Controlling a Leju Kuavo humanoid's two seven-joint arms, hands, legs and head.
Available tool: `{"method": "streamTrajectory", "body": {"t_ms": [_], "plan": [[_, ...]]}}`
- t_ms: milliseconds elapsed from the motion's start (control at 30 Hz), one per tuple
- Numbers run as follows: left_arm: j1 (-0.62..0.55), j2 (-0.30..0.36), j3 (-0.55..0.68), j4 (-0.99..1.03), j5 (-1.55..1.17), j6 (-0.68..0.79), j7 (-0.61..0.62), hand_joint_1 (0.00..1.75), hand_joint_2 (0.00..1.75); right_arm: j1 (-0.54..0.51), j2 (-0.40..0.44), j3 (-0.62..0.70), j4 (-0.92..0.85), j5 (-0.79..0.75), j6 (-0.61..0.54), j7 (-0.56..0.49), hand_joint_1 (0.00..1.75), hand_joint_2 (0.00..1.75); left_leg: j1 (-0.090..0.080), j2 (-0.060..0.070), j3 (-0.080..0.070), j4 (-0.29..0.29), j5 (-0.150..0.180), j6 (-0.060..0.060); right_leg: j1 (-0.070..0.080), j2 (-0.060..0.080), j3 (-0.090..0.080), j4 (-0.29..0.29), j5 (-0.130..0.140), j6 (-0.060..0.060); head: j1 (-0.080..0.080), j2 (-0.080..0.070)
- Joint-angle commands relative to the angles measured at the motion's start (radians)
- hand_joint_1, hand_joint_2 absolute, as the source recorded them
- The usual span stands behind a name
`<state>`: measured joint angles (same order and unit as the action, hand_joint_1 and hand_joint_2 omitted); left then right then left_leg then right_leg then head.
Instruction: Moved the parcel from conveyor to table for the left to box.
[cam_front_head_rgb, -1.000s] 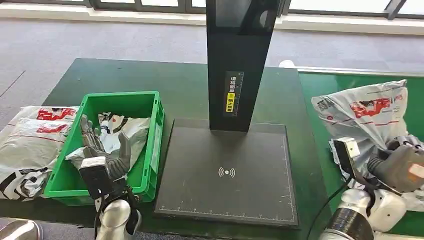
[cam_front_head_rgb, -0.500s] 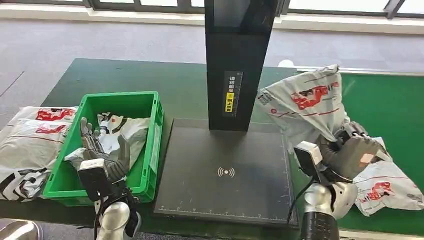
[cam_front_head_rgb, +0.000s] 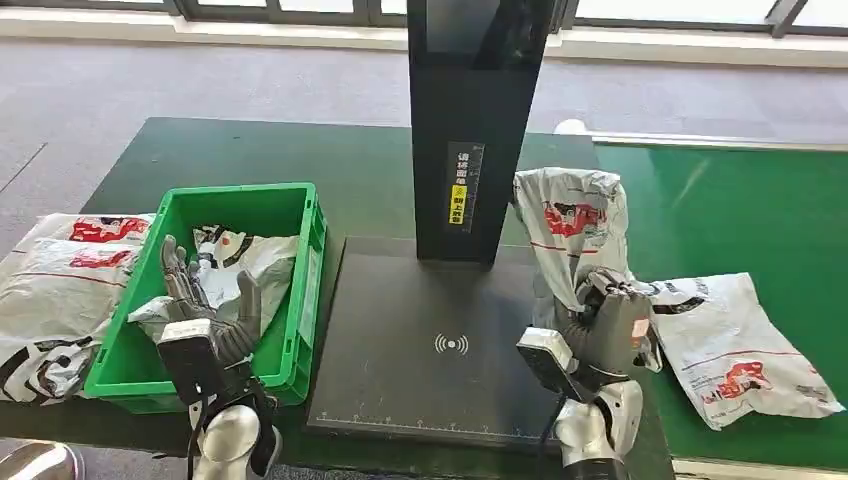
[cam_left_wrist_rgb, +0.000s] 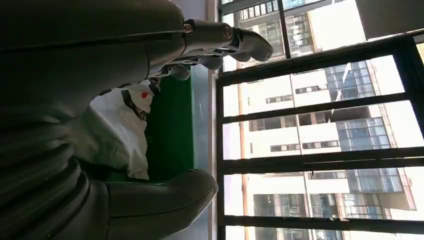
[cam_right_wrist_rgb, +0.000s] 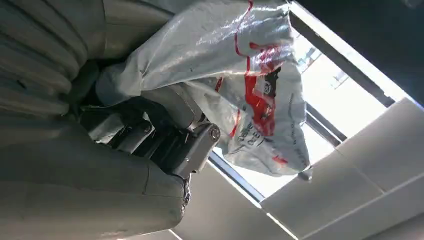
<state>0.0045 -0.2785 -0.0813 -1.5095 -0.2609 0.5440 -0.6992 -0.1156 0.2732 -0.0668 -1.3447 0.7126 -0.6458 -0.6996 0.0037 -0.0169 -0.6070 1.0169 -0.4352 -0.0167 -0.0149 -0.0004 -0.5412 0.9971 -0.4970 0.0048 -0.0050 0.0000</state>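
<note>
My right hand (cam_front_head_rgb: 612, 335) grips a grey parcel bag with red print (cam_front_head_rgb: 572, 232) and holds it upright above the right edge of the black scanner plate (cam_front_head_rgb: 440, 350). In the right wrist view the same parcel (cam_right_wrist_rgb: 240, 75) hangs from the closed fingers (cam_right_wrist_rgb: 170, 135). My left hand (cam_front_head_rgb: 205, 305) hovers open, fingers spread, over the green box (cam_front_head_rgb: 305, 290), which holds a parcel (cam_front_head_rgb: 250, 265). The left wrist view has the hand (cam_left_wrist_rgb: 165, 45) above that white parcel (cam_left_wrist_rgb: 120, 135). Another parcel (cam_front_head_rgb: 735, 345) lies on the green conveyor (cam_front_head_rgb: 760, 210).
A tall black scanner column (cam_front_head_rgb: 478, 120) rises behind the plate. Two more parcels (cam_front_head_rgb: 55, 285) are stacked on the table left of the box. The dark green table (cam_front_head_rgb: 250, 150) stretches behind the box.
My right hand has carried the parcel leftward from the conveyor to the scanner plate's right edge. The second parcel stays on the belt. The left hand has hardly moved.
</note>
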Motion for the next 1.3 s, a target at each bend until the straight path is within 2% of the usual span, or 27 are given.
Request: {"method": "streamTrajectory", "body": {"t_ms": [33,67,100,200,333,400,567,633,667,900,1100,1300], "plan": [[0.019,-0.028,0.019,0.035,-0.015,-0.029,0.001,0.00,1.75,-0.015,-0.031,0.067,0.070,0.070,0.066,0.026,1.75,1.75,-0.001,0.004,0.005,-0.004,-0.001,0.000,0.000,0.002,0.005,-0.004,0.000,-0.001,0.000,0.000],[0.013,-0.032,0.024,0.041,-0.021,-0.039,0.001,0.00,1.75,-0.004,-0.032,0.080,0.057,0.075,0.112,0.028,1.75,1.75,0.000,0.003,0.003,-0.002,-0.001,0.000,0.000,0.002,0.003,-0.002,0.000,0.000,0.000,0.000],[0.013,-0.032,0.024,0.041,-0.021,-0.039,0.001,0.00,1.75,-0.004,-0.032,0.080,0.057,0.075,0.112,0.028,1.75,1.75,-0.001,0.005,0.008,-0.006,-0.001,0.000,0.000,0.003,0.007,-0.007,0.001,-0.001,0.000,0.000],[0.009,-0.034,0.025,0.046,-0.022,-0.040,0.001,0.00,1.75,0.002,-0.031,0.087,0.053,0.075,0.124,0.026,1.75,1.75,0.000,0.002,0.005,-0.003,-0.001,0.000,0.000,0.001,0.004,-0.003,0.000,-0.001,0.000,0.000],[-0.013,-0.030,0.023,0.069,-0.023,-0.065,0.001,0.00,1.75,0.032,-0.079,0.208,0.008,-0.008,0.353,0.001,1.75,1.75,0.000,0.002,0.004,-0.002,-0.001,0.000,0.000,0.001,0.004,-0.003,0.000,-0.001,0.000,0.000],[-0.025,-0.029,0.021,0.081,-0.022,-0.074,0.001,0.00,1.75,0.034,-0.107,0.276,-0.008,-0.048,0.383,0.001,1.75,1.75,0.000,0.002,0.005,-0.004,-0.001,0.000,0.000,0.000,0.006,-0.005,0.000,-0.001,0.000,0.000],[-0.037,-0.031,0.024,0.093,-0.022,-0.078,0.001,0.00,1.75,0.026,-0.115,0.296,-0.009,-0.063,0.394,0.001,1.75,1.75,0.000,0.000,0.001,-0.001,0.000,0.000,0.000,0.000,0.001,-0.001,0.000,0.000,0.000,0.000],[-0.039,-0.031,0.025,0.095,-0.020,-0.083,0.001,0.00,1.75,0.022,-0.124,0.302,-0.013,-0.073,0.413,0.001,1.75,1.75,0.000,0.002,0.004,-0.003,0.000,0.000,0.000,0.000,0.003,-0.003,0.000,-0.001,0.000,0.000],[-0.049,-0.032,0.030,0.102,-0.017,-0.088,0.001,0.00,1.75,0.015,-0.154,0.340,-0.030,-0.122,0.449,0.001,1.75,1.75,0.000,0.001,0.002,-0.001,0.000,0.000,0.000,0.000,0.001,-0.002,0.000,0.000,0.000,0.000],[-0.046,-0.033,0.038,0.095,-0.017,-0.085,0.001,0.00,1.75,0.022,-0.234,0.438,-0.084,-0.260,0.492,0.001,1.75,1.75,0.000,0.002,0.003,-0.002,0.000,0.000,0.000,0.000,0.003,-0.003,0.000,0.000,0.000,0.000],[-0.043,-0.028,0.032,0.092,-0.011,-0.080,0.001,0.00,1.75,0.004,-0.253,0.477,-0.050,-0.264,0.494,0.001,1.75,1.75,0.000,0.002,0.004,-0.002,-0.001,0.000,0.000,0.001,0.004,-0.003,0.000,-0.001,0.000,0.000],[-0.050,-0.039,0.051,0.094,-0.021,-0.090,0.001,0.00,1.75,-0.027,-0.276,0.528,-0.065,-0.305,0.546,0.001,1.75,1.75,0.000,0.003,0.002,-0.001,0.000,0.000,0.000,0.001,0.001,-0.002,0.000,0.000,0.000,0.000]]}}
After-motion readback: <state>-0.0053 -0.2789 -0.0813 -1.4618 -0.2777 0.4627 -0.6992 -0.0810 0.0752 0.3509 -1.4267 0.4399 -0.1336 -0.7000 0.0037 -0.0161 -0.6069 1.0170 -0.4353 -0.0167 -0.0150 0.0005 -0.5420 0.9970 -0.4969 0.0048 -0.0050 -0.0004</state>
